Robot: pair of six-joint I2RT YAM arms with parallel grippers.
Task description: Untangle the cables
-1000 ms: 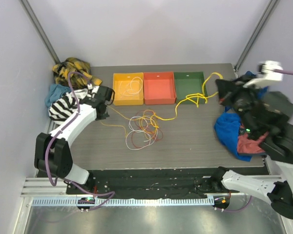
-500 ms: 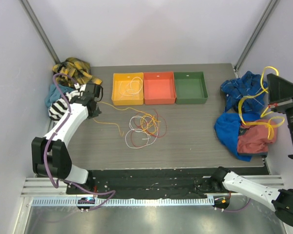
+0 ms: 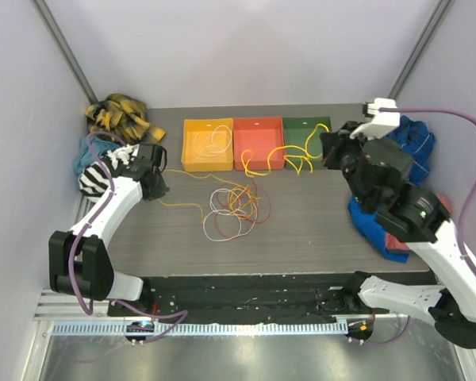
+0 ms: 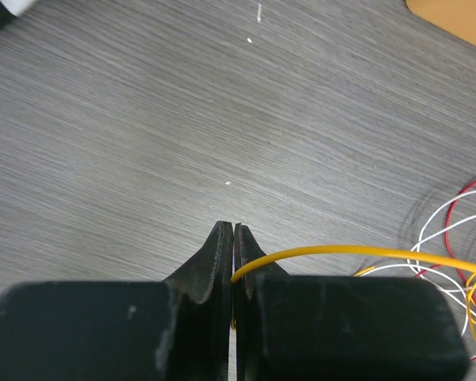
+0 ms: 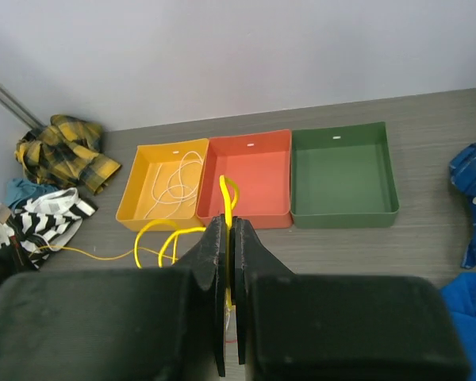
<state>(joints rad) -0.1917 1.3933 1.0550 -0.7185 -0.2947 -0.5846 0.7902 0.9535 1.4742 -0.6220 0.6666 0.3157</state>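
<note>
Left gripper (image 4: 233,228) pinches an orange-yellow cable (image 4: 341,252) left of the tangle (image 3: 234,210); right gripper (image 5: 228,224) pinches a bright yellow cable (image 5: 224,190), its loops hanging over the red tray (image 3: 262,143).

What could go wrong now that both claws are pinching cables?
1. The right gripper is shut on a yellow cable that hangs over the red tray and green tray; pulling may snag a rim or shift a tray.
2. The left gripper pinches an orange-yellow cable that leads to the tangle; tugging could tighten it or drag the whole bundle.
</note>
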